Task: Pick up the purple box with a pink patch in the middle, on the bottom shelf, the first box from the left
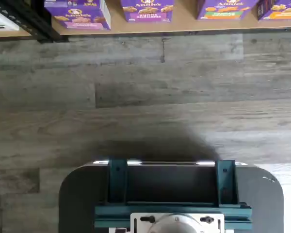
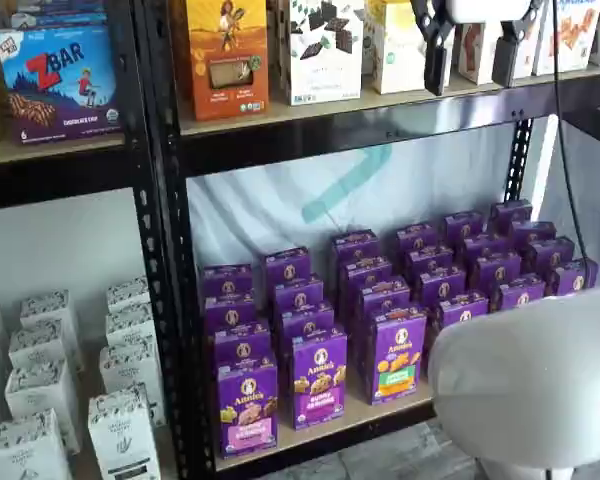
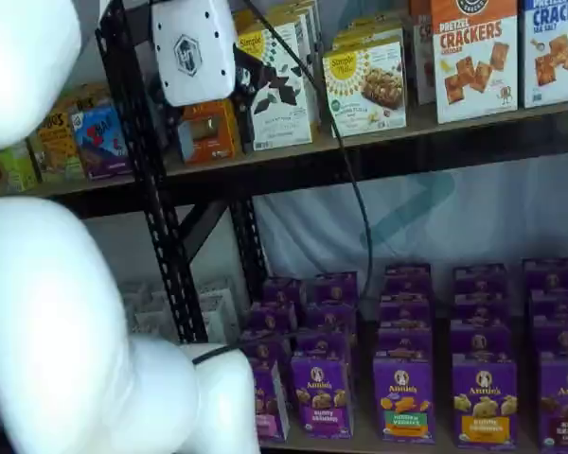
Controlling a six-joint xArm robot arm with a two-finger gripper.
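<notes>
While I look down from my wrist, the purple box [image 1: 77, 13] stands upright on the bottom shelf [image 1: 184, 28], front face toward me. From a shelf view it [image 2: 247, 407] shows a pink patch low on its front. My gripper [image 2: 472, 55] hangs spread apart, holding nothing.

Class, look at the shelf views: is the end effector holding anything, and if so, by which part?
Nothing is held: the end effector hangs open and empty.
</notes>
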